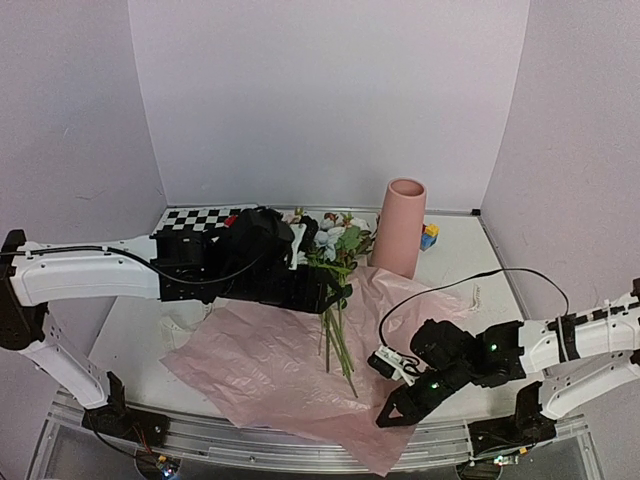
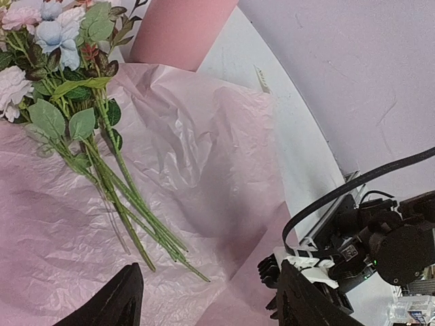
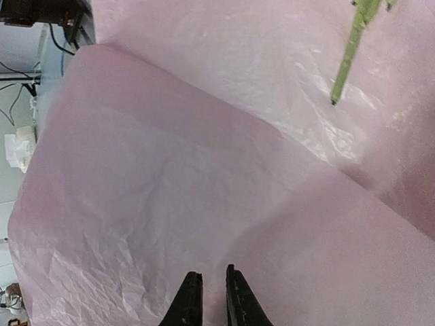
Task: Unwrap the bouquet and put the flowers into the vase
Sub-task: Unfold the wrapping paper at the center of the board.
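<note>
Several flowers point(image 2: 81, 125) | pale blooms, green stems | loose on pink paper point(image 2: 204, 176)

Flowers point(image 1: 340, 255) lie on opened pink paper point(image 1: 270, 370) near upright vase point(image 1: 403, 228).

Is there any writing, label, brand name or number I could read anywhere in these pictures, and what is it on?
No text can be read in any view.
White slip beside the pink paper: any print is too small to read.
Checkerboard: black and white squares only, no letters.
Vase: plain, no label.
</note>
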